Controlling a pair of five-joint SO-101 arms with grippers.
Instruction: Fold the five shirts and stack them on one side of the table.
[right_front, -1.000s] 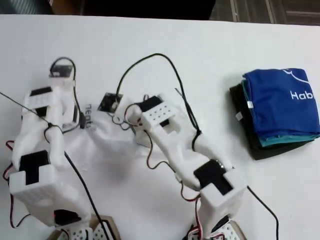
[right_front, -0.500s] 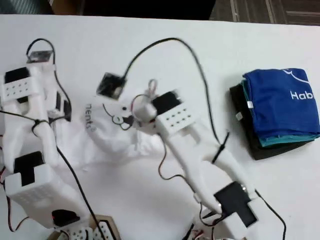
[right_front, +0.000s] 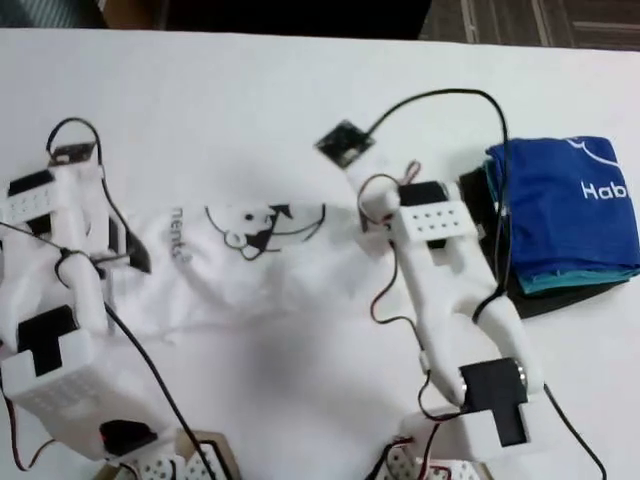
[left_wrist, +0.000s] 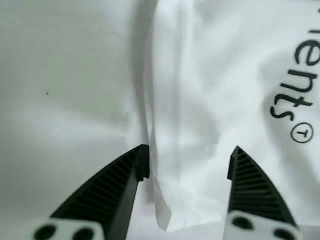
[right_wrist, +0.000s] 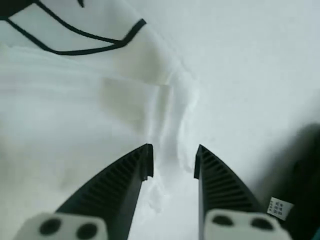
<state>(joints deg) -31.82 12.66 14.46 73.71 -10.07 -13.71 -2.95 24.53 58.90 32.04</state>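
One white shirt (right_front: 250, 265) lies print-up on the table (right_front: 300, 90), its long axis running straight toward the stack of folded shirts (right_front: 560, 215), its near end just beside the stack. The right gripper (right_wrist: 173, 162), at that near end, stands narrowly parted astride a cloth ridge. The left gripper (left_wrist: 189, 162), at the far end, gapes wide over the shirt's edge.

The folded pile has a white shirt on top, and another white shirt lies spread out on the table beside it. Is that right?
Not quite. The top shirt of the folded pile is blue, not white, as the high view shows. The white shirt does lie spread out on the table beside it.
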